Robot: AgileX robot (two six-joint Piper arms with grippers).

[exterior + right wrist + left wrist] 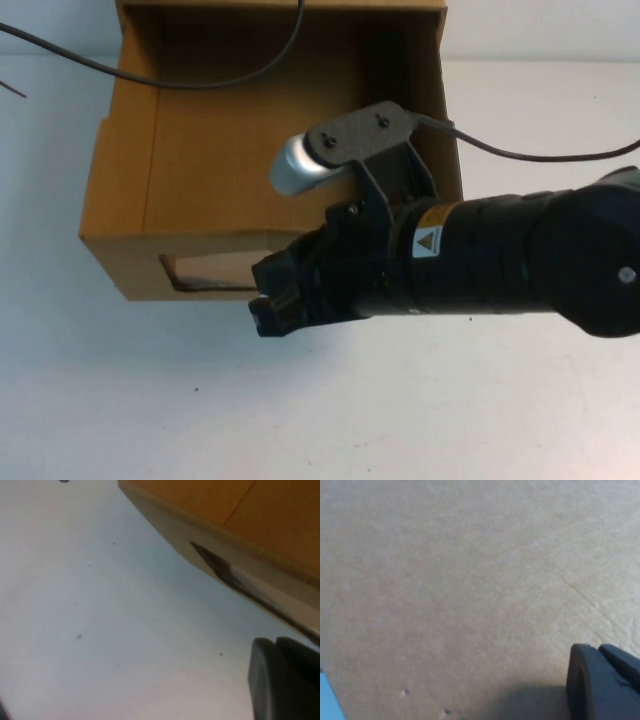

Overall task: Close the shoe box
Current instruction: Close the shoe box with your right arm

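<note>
The shoe box point(250, 150) is brown cardboard and lies across the back of the white table, its clear front window point(205, 270) facing me. My right arm reaches in from the right, and my right gripper point(268, 300) sits shut and empty just in front of the box's front face, hiding that face's right half. The right wrist view has the box point(225, 505) and its window point(225, 572) close beside my right gripper point(285, 680). The pull tab is hidden. My left gripper point(605, 685) is out of the high view and hovers very close to plain cardboard point(470, 580).
The white table point(150, 400) stretches in front of the box and to its left. Black cables point(200, 80) run over the box top, and another cable point(520, 155) trails from the right wrist camera point(300, 165).
</note>
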